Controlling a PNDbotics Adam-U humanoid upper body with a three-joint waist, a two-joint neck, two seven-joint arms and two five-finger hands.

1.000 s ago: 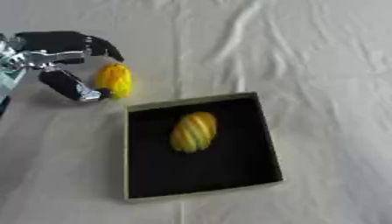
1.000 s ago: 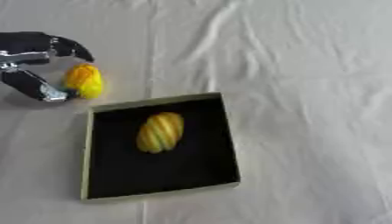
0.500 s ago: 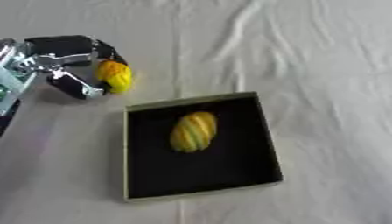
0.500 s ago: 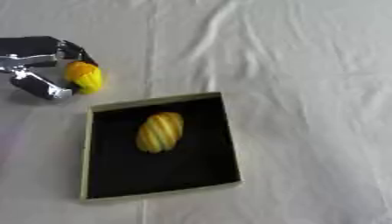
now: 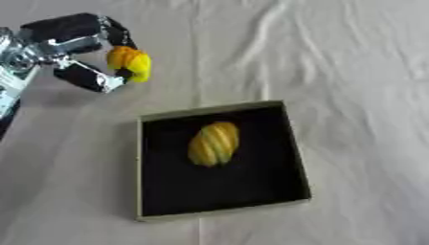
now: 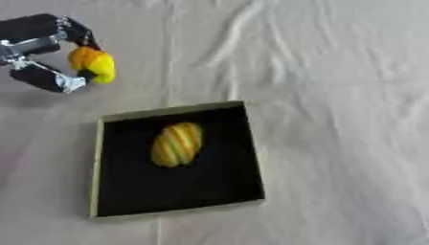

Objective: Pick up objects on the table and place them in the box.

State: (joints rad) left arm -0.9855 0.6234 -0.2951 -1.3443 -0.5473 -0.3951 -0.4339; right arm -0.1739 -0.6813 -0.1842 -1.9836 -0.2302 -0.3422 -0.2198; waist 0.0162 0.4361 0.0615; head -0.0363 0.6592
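A black box with a pale rim (image 5: 139, 162) lies on the white cloth near the middle. Inside it rests a yellow and green striped oval object (image 5: 214, 143). My left hand (image 5: 77, 51) is at the upper left, its fingers and thumb curled round a yellow and orange object (image 5: 130, 62). That object is held a little above the cloth, up and to the left of the box. My right hand shows in neither view.
The white cloth (image 5: 335, 57) covers the whole table, with creases running down its upper right part. My left forearm (image 5: 13, 67), silver and black, comes in from the left edge.
My left hand has closed on the yellow and orange object and lifted it slightly up and away from the box. The striped object in the box has not moved.
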